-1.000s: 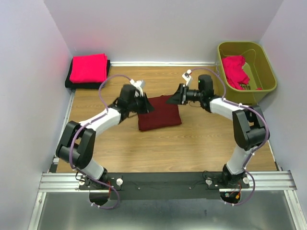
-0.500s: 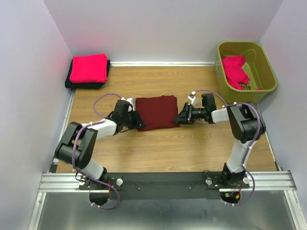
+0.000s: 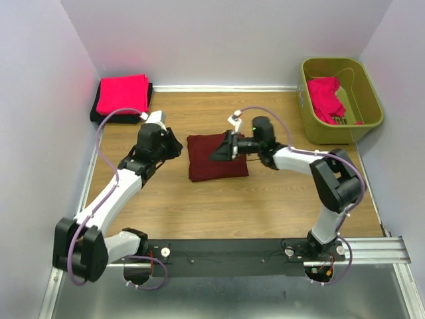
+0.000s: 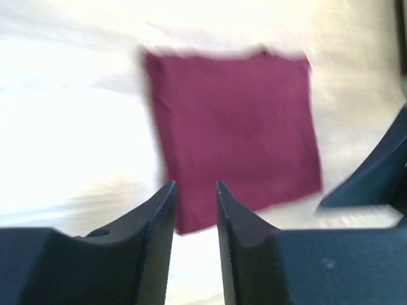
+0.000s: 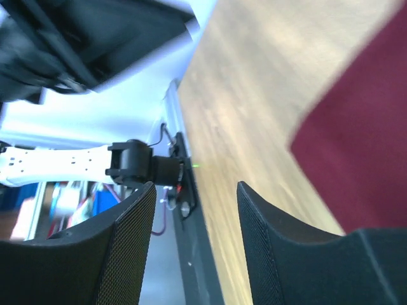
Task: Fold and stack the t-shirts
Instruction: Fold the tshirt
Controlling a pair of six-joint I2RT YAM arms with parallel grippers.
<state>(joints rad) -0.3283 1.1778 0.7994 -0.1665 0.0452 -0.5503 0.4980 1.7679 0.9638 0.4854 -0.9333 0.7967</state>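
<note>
T-shirts sit apart: a pinkish-red one (image 3: 123, 94) on a black one (image 3: 97, 115) at the surface's (image 3: 265, 199) far-left corner, the folded maroon t-shirt (image 3: 214, 163) mid-surface. To stack it cleanly, I would pinch both side edges through every layer and lift level. The left claw (image 4: 194, 189) hangs just left of it, fingers narrowly apart, empty. The right claw (image 5: 196, 189) hovers above it, fingers wide, holding nothing. Another pinkish-red shirt (image 3: 324, 98) lies in the bin (image 3: 369, 100).

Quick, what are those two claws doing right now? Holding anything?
Left gripper: slightly open, empty, apart from the maroon t-shirt.
Right gripper: open wide, holding nothing.
</note>
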